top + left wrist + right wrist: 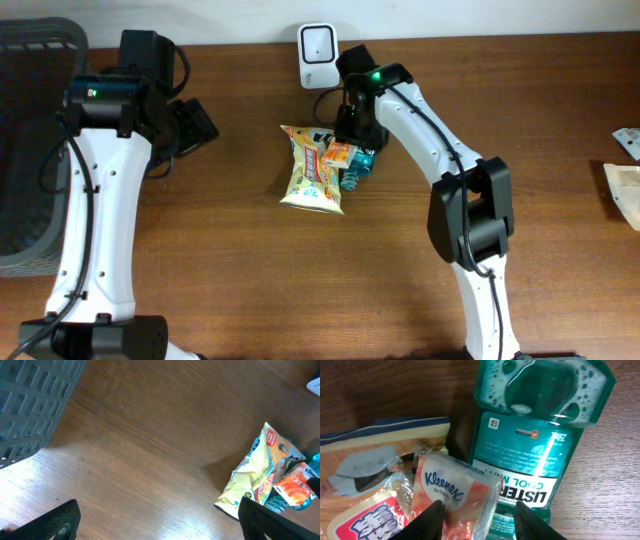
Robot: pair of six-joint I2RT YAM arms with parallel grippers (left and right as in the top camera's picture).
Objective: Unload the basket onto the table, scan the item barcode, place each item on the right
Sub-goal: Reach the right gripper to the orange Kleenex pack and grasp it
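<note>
— Where is the item?
— The Kleenex pack [455, 492] lies mid-tabletop [250, 280], resting on the yellow snack bag [310, 175], near the white barcode scanner [318, 45] that stands at the far edge
— What crowds it?
— A teal Listerine bottle [540, 425] lies just beside it, on the side away from the bag, and the pack's corner overlaps the bottle's label. The bag's crumpled top presses in from the other side
— And the right gripper [477, 505]?
— Down over the pack, jaws apart, one finger over the pack itself, the other over the bottle. The bottle-side finger [532, 522] sits over the label, with a strip of label showing between it and the pack, so it is not clamped
— The left gripper [195, 125]?
— Spread wide, holding nothing, over bare wood near the grey basket [30, 150], well apart from the pile
— Anything else?
— Two pale packets [622, 185] at the tabletop's right edge
</note>
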